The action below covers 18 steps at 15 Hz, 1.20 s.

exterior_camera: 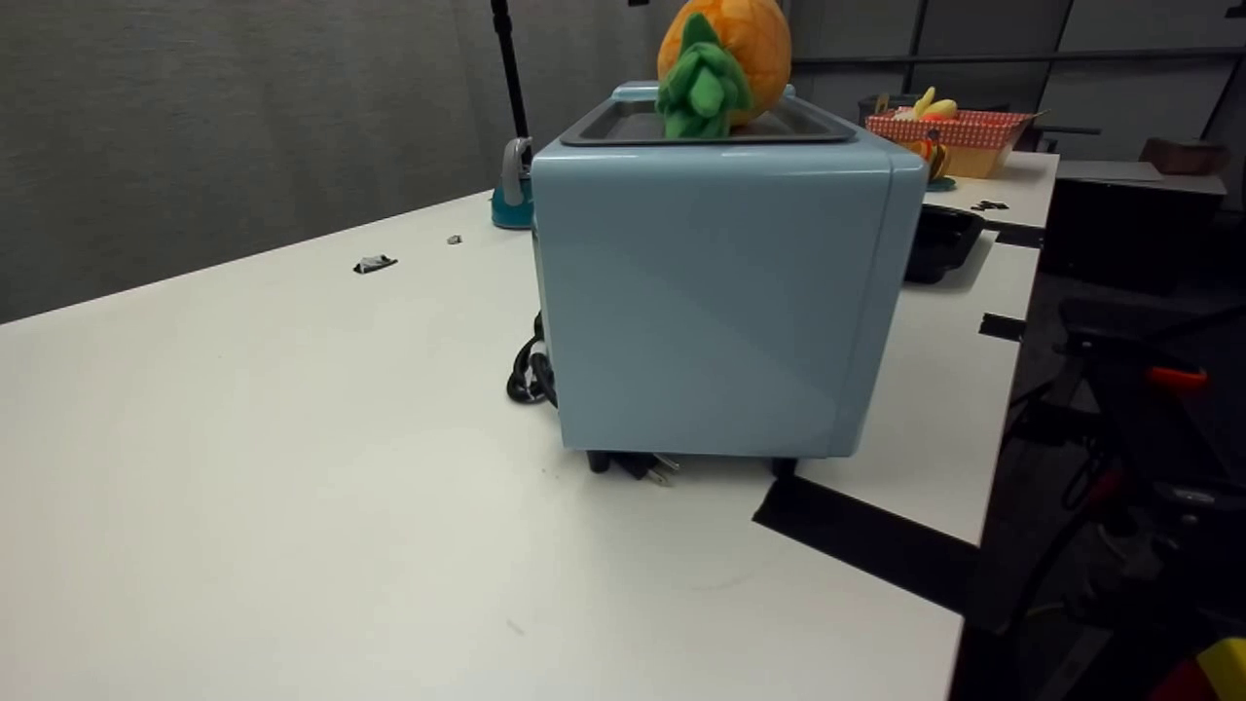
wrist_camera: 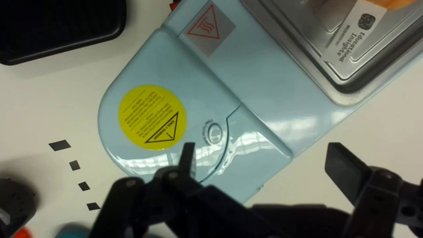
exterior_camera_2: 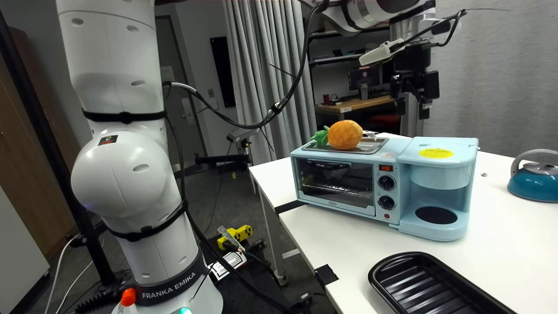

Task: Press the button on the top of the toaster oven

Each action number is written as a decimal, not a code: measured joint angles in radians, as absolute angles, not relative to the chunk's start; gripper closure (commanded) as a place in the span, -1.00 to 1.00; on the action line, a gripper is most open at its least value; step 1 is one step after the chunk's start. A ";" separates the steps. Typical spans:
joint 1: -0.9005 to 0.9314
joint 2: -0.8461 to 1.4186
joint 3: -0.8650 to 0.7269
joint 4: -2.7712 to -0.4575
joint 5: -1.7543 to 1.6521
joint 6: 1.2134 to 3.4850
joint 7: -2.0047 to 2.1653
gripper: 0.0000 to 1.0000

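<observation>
Pale-blue glossy toaster oven (exterior_camera_2: 387, 192), round button (wrist_camera: 215, 134), perhaps raised, plush pineapple (exterior_camera_2: 345, 135), black pincer (wrist_camera: 262, 155) spread wide

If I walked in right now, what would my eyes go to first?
Probably the orange toy pineapple, lying on the metal tray on top of the pale blue toaster oven. Next might come the bright yellow sticker on the oven's top, with a small round button near it. Above the oven, the black tool hangs open with nothing in it.
</observation>
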<state>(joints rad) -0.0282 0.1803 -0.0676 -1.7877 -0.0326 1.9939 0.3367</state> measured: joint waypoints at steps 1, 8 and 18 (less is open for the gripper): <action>-0.028 0.180 -0.068 -1.788 -0.033 2.003 0.337 -1.00; -0.028 0.186 -0.068 -1.788 -0.036 2.010 0.337 -1.00; -0.033 0.191 -0.076 -1.771 -0.034 2.010 0.336 0.56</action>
<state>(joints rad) -0.0333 0.1909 -0.0763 -1.7709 -0.0345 2.0096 0.3362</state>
